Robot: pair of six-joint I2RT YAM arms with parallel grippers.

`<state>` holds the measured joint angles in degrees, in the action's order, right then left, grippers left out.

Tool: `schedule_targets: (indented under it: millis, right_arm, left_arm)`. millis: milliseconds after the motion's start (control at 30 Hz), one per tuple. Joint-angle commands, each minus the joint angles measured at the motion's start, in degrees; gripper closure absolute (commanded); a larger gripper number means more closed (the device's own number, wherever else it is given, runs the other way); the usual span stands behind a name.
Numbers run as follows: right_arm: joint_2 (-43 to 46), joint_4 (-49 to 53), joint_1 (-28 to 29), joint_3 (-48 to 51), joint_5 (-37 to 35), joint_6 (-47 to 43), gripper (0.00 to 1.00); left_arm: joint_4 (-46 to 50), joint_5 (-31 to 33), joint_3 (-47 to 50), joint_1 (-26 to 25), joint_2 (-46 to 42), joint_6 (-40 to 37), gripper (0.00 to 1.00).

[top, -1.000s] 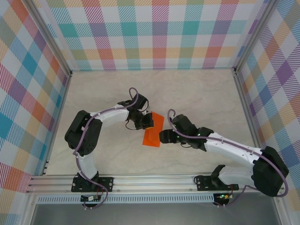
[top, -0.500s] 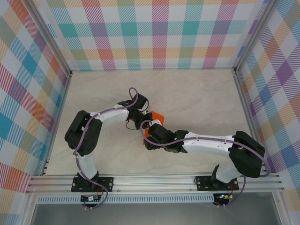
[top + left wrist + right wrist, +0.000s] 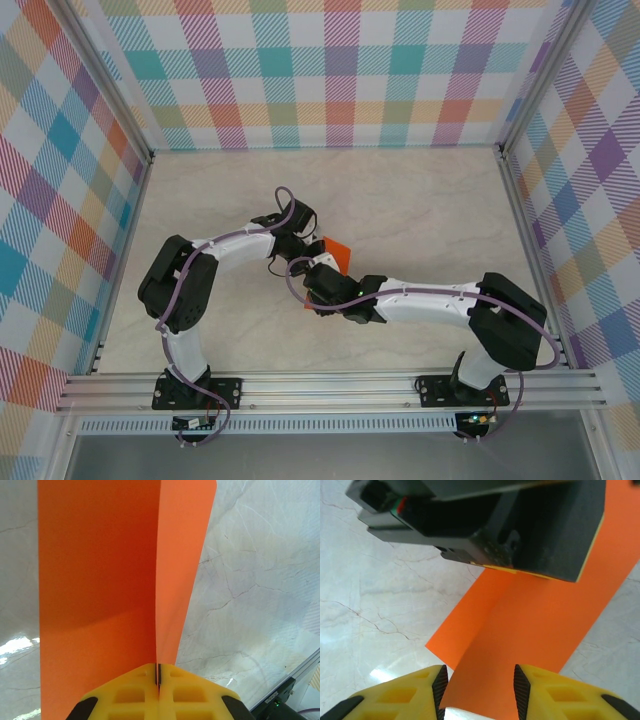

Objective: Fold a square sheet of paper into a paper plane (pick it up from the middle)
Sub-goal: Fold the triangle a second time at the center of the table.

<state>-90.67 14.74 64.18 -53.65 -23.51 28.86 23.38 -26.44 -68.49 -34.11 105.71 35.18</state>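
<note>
The square sheet of paper (image 3: pixel 336 253) is bright orange and lies mid-table, folded along a centre crease. In the left wrist view the paper (image 3: pixel 100 580) rises away from my left gripper (image 3: pixel 158 674), whose yellow jaws are shut on the crease. From above, the left gripper (image 3: pixel 300 256) sits at the paper's left edge. My right gripper (image 3: pixel 313 291) hovers over the paper's near end. In the right wrist view its jaws (image 3: pixel 480 690) stand apart, astride a raised fold of the paper (image 3: pixel 530 620), with a gap to the right pad.
The pale marble tabletop (image 3: pixel 420 210) is walled by plaid panels on three sides. An aluminium rail (image 3: pixel 330 385) runs along the near edge. The right arm's white forearm (image 3: pixel 430 300) stretches leftward across the near middle. The left arm's dark housing (image 3: pixel 520 530) hangs close above the paper.
My right arm has swung left and forward, over the paper's near end, and its jaws have narrowed. The left gripper has stayed shut on the crease without moving.
</note>
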Motion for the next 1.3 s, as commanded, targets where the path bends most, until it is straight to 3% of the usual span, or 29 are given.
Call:
schedule_targets:
  millis: [0, 467, 600, 767, 867, 967, 1100, 1167, 1267]
  right_arm:
    - [0.06, 1.78, 0.25, -1.11, -1.45, -0.18, 0.63]
    - [2.58, 2.11, 0.25, 0.16, -1.38, 0.29, 0.82]
    - [3.31, 2.06, 0.19, 0.69, -1.02, 0.19, 0.92]
    - [3.63, 0.28, -1.38, 1.71, 3.6, 0.22, 0.96]
    - [4.53, -2.69, -3.28, 3.29, 9.08, 0.05, 0.96]
    - [5.7, -5.15, -5.63, 5.26, 13.82, 0.75, 0.96]
    - [7.12, -8.41, -8.96, 8.02, 20.32, 1.41, 0.95]
    - [7.69, -9.36, -10.28, 8.82, 22.09, 1.57, 0.96]
    - [8.47, -10.25, -11.9, 9.84, 24.34, 1.4, 0.95]
  left_arm:
    - [-0.17, -0.73, 0.37, -0.52, 0.77, 0.56, 0.97]
    - [0.61, -0.04, 0.03, -0.52, 0.77, 0.3, 0.95]
    - [0.65, 0.07, -0.07, -0.52, 0.8, 0.33, 0.93]
    - [1.93, 2.0, -0.13, -0.52, -0.57, -0.28, 0.79]
    - [5.85, 8.65, 0.15, -0.43, -2.78, -1.69, 0.65]
    - [3.56, 10.61, 3.93, 0.47, -6.78, 0.14, 0.49]
    - [0.69, 12.77, 8.06, 1.02, -12.32, 2.06, 0.37]
    - [-0.04, 12.9, 9.18, 1.06, -14.52, 1.79, 0.51]
    - [0.59, 12.29, 9.38, 1.06, -15.27, 1.85, 0.47]
